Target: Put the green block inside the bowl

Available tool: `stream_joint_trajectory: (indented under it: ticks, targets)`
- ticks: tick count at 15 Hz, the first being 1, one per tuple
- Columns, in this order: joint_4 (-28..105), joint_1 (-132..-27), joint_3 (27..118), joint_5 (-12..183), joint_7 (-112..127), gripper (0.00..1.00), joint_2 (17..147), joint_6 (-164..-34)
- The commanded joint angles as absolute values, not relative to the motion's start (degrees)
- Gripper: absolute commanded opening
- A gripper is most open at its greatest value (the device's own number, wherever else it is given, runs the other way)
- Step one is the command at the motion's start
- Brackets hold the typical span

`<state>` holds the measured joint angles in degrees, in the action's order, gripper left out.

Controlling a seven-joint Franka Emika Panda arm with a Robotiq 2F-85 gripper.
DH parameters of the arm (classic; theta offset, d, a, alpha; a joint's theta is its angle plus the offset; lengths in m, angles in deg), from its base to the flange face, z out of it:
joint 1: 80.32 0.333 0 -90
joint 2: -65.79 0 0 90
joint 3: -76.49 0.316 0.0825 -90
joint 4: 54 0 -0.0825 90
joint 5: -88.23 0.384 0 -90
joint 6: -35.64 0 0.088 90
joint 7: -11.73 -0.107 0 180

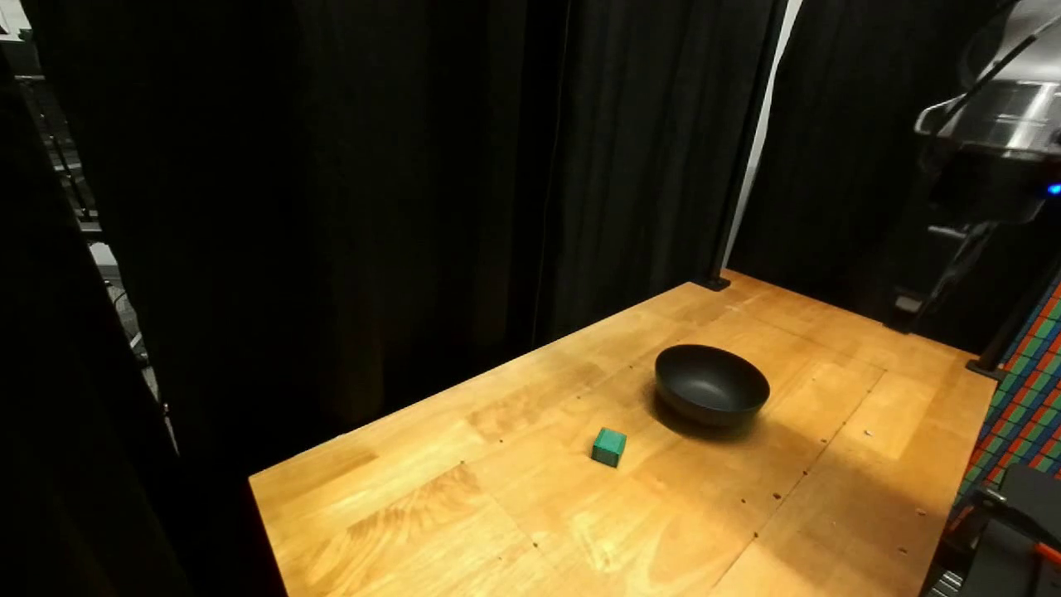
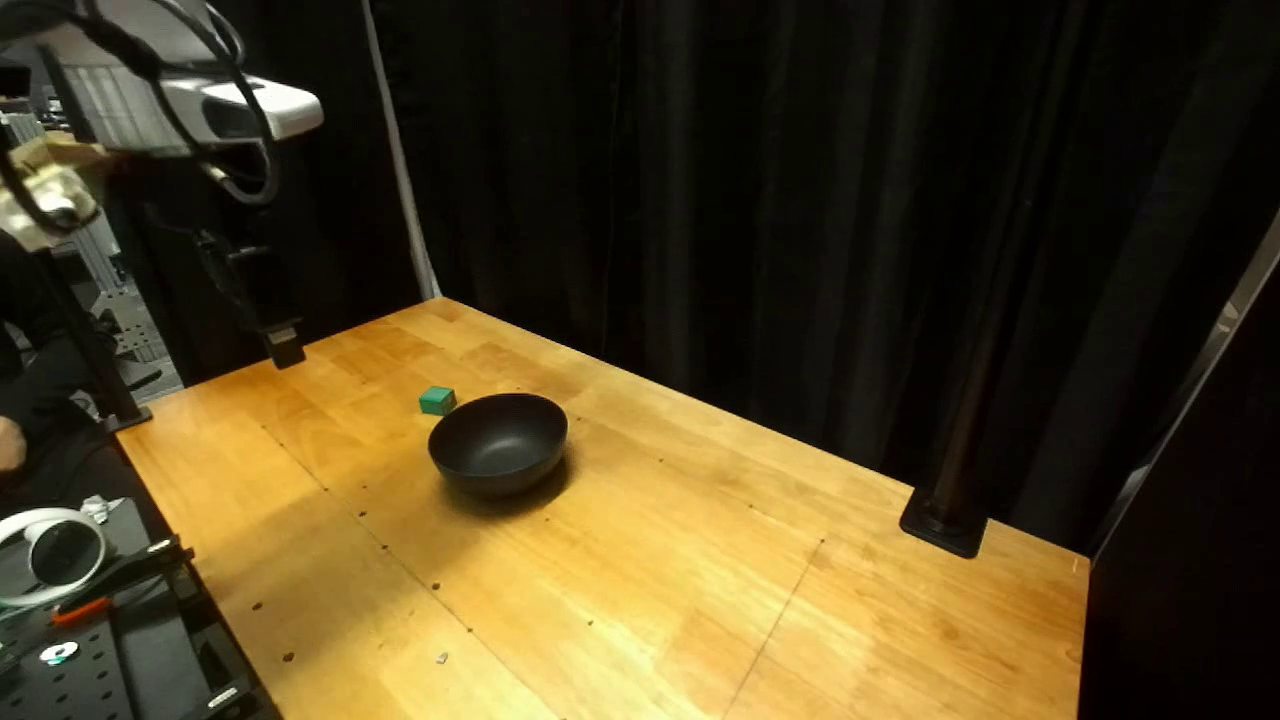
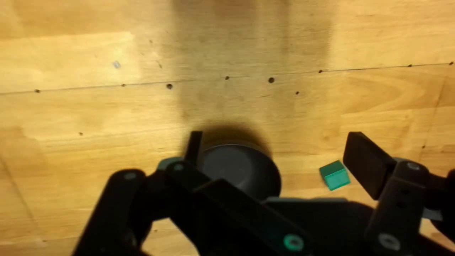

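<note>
The green block point(image 1: 609, 447) is a small teal-green cube lying on the wooden table. It also shows in an exterior view point(image 2: 437, 401) and in the wrist view point(image 3: 335, 175). The round black bowl point(image 1: 713, 385) stands upright close beside the block, apart from it, with nothing seen inside. It also shows in an exterior view point(image 2: 498, 445) and in the wrist view point(image 3: 245, 170), where a finger and the gripper body cover part of it. My gripper point(image 3: 279, 153) is open and empty, its fingers wide apart. In both exterior views it hangs well above the table, its fingertip point(image 2: 285, 347) blurred.
The wooden table point(image 1: 398, 514) has black curtains behind it. Black post bases point(image 2: 945, 522) stand at its edges. A dark cart point(image 2: 150, 640) with a white ring-shaped device point(image 2: 50, 520) stands against one side. A small light scrap point(image 3: 116, 64) lies on the table.
</note>
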<state>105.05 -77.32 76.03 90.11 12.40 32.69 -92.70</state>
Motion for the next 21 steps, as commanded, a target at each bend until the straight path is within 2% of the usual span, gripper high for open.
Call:
stream_joint_trajectory:
  ticks: [1, 8, 18, 21]
  targets:
    - [103.93, -71.55, 80.85, 93.59, 11.9, 1.0, 45.5, -106.21]
    - [97.06, -71.03, 85.93, 87.55, 8.19, 1.0, 71.21, -130.8]
    - [83.68, -69.65, 86.37, 88.04, 10.19, 1.0, 90.86, -138.53]
    - [80.88, -65.27, 81.94, 85.24, 8.68, 1.0, 93.7, -140.18]
